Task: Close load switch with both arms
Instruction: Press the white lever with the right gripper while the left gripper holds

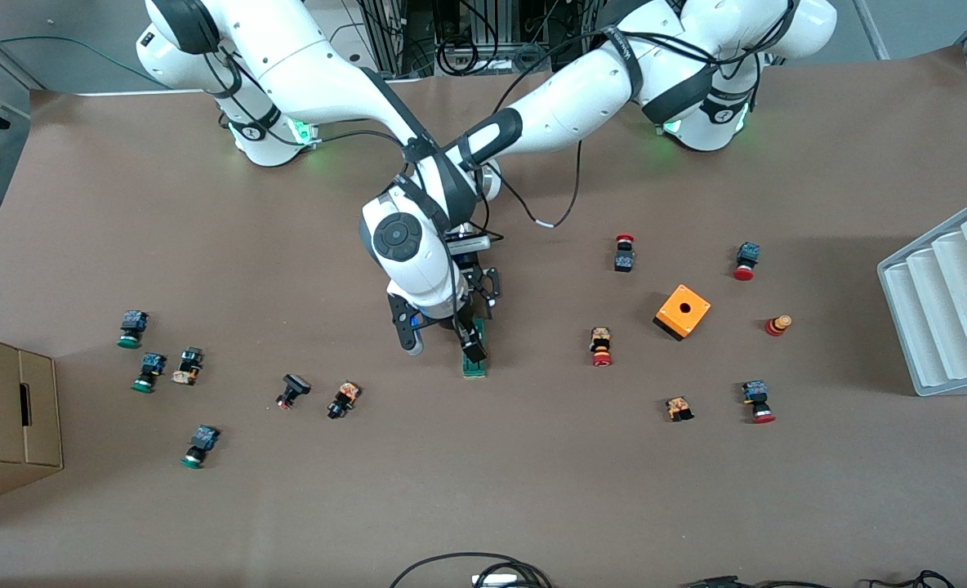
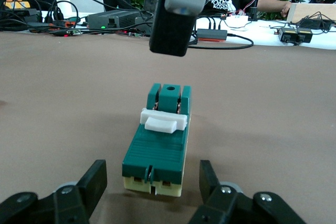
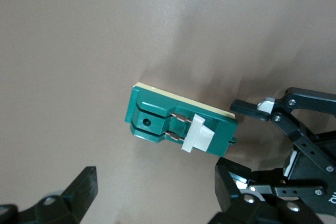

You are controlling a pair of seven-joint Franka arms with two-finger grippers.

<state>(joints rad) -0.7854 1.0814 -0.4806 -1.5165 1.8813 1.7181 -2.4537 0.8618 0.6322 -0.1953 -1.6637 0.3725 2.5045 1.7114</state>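
Two pincers crowd over one small part at the middle of the table (image 1: 532,490). Starting at the right arm's end, a cardboard box (image 1: 10,408) sits at the edge, with a loose group of green-capped buttons (image 1: 134,327) beside it, all well apart from the work.

At the centre, the right gripper (image 1: 441,343) hangs spread wide, holding nothing. One of its fingers (image 2: 170,19) is poised above the load switch (image 1: 474,369), over the end nearer the front camera. The switch lies flat on the table, its white lever (image 2: 163,120) lying low across the green body (whether it is fully home I cannot tell). The left gripper (image 2: 152,179) is down at the switch's other end, its fingers parted on either side of the body, with a gap showing on each side, so it is not yet clamping.

Toward the left arm's end lie red-capped buttons (image 1: 601,347), an orange box (image 1: 683,312) and a white tray (image 1: 949,302).

The main risk, as I judge it, is pressing the lever before the left pincer has closed. The loose switch would then skid or tip on the paper cover instead of snapping shut. The two hands are also very close together, so a small misjudged approach could knock finger against finger, or land the pressing finger off the lever.
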